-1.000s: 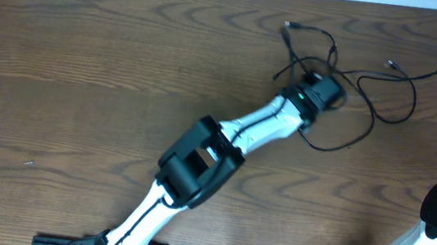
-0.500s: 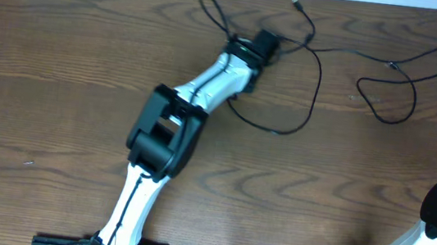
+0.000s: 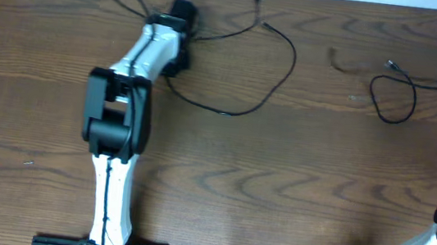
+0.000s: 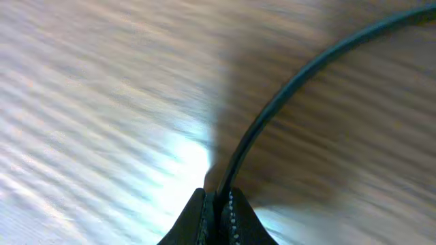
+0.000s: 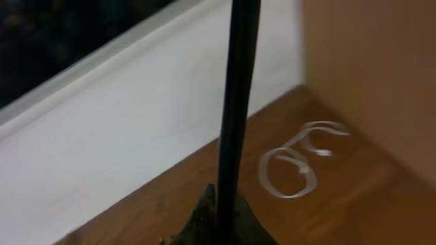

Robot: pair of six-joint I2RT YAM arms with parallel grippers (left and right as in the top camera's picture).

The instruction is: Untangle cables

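Close by, the right end effector [image 5: 225,211] is shut on a black cord [image 5: 235,102] that stands straight up. The left arm [image 3: 115,127] reaches long across the counter [image 3: 276,195]. At the far side, the left end effector [image 4: 216,204] pinches the black cable [image 3: 228,111], which lies in a loose curve. The cable looks thin, light and bendy, so grab a plain stretch, not the plug. The white cable [image 5: 304,178] sits curled in the far corner.

Overhead light was even and bright, shadows soft. The left wrist view was smeared by motion blur, white glare on the table [image 4: 184,158], the black cable [image 4: 293,85] clearer. The right wrist view was soft, dark far left.
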